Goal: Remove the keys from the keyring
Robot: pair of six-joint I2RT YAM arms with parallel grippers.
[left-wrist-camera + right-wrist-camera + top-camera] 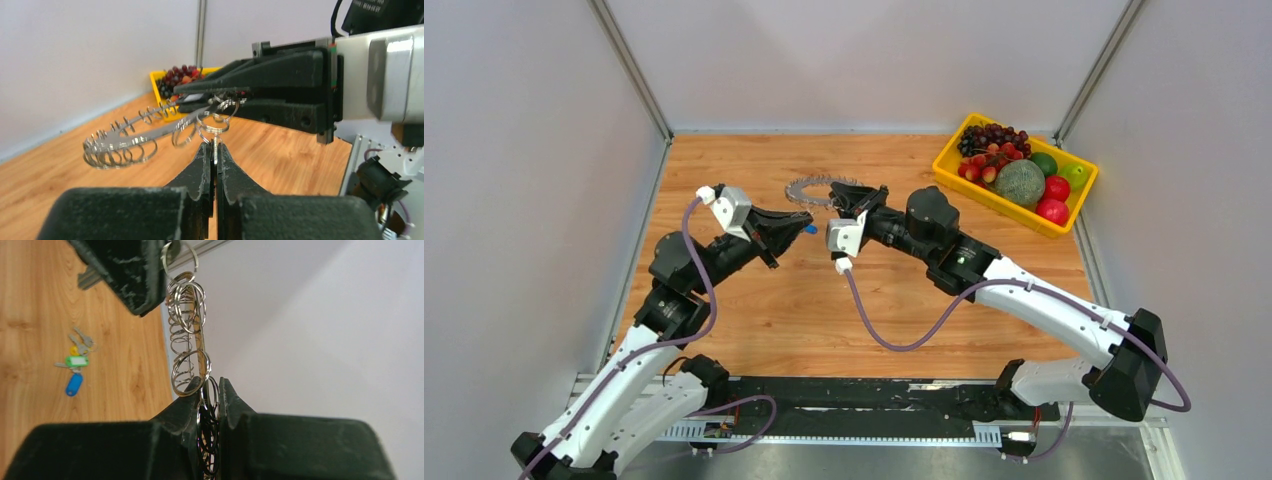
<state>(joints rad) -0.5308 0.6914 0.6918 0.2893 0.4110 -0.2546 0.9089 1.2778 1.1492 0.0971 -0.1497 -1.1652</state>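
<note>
The keyring (812,188) is a large grey ring with a jagged rim, held up off the table. Several small split rings hang from it (125,142). My right gripper (842,197) is shut on its rim (191,335), with the small rings between its fingers (210,385). My left gripper (796,226) is shut on a thin silver key (215,146), seen edge-on, that hangs from a small split ring on the keyring. The two grippers nearly touch tip to tip. A loose bunch of keys (76,362) with green, blue and yellow tags lies on the table below.
A yellow basket (944,165) of fruit stands at the back right corner; it also shows in the left wrist view (159,82). Grey walls close in the wooden table (754,320) on three sides. The blue tag (810,228) lies just under my left gripper's tip.
</note>
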